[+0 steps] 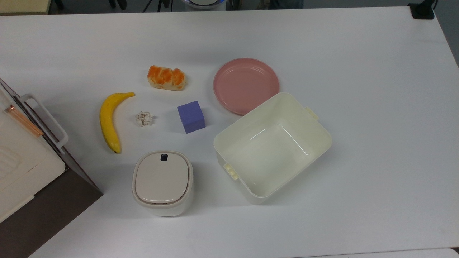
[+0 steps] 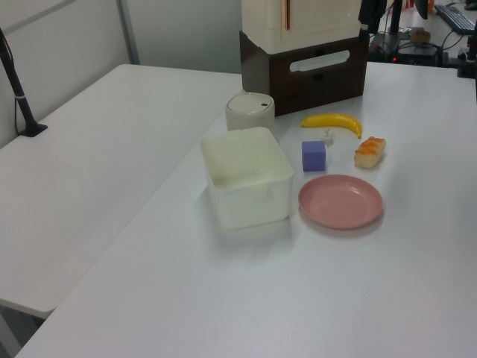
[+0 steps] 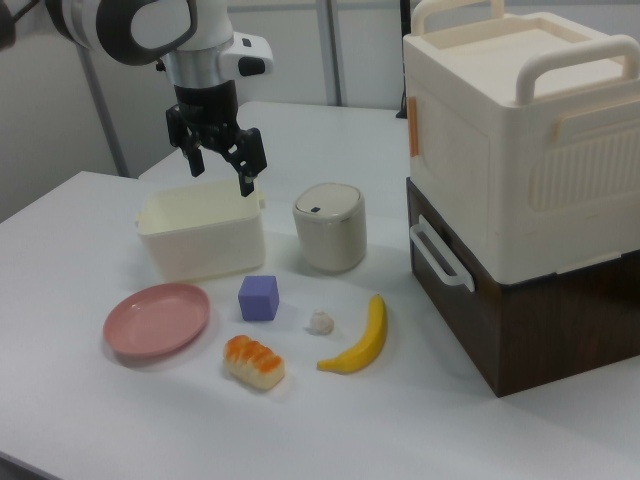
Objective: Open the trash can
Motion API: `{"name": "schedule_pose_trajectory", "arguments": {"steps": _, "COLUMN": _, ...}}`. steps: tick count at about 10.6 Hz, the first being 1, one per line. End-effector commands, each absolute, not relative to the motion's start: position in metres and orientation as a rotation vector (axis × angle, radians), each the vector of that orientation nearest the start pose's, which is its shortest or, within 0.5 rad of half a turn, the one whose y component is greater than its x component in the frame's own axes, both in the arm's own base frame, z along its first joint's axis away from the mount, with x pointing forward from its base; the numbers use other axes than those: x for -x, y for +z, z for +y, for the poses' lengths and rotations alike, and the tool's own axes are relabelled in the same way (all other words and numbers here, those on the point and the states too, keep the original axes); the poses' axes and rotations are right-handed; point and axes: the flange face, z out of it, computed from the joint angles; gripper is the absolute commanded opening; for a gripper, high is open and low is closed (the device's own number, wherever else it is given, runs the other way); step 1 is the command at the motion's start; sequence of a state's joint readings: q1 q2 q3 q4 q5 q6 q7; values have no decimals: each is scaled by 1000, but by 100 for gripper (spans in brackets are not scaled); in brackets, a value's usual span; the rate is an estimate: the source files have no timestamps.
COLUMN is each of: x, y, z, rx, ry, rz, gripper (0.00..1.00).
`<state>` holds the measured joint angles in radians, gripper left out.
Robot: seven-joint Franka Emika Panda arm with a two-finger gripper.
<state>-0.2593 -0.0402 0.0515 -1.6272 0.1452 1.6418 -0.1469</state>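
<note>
Bin [image 3: 329, 227] sits at the middle of the right view, lid shut, dark button [image 3: 314, 210] on its top rim. Gripper [image 3: 220, 165] hangs up and to its left, high and not over the tub [image 3: 200, 235], jaws wide and holding nothing. Big box [image 3: 520, 180] crowds the bin's right side.

The white trash can [image 1: 163, 182] stands upright, beige lid shut, beside the cream tub [image 1: 272, 145].
</note>
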Motion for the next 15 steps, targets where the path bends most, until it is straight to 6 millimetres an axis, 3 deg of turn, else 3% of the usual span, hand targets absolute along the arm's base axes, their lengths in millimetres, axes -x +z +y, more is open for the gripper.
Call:
{"name": "schedule_pose_trajectory", "arguments": {"steps": 1, "x": -547, "y": 623, "z": -92, "rx": 3006, "ry": -142, "rz": 237, "gripper": 100}}
{"name": "schedule_pose_trajectory", "arguments": {"steps": 15, "x": -549, "y": 628, "z": -103, "rx": 3053, "ry": -214, "rz": 187, "gripper": 100}}
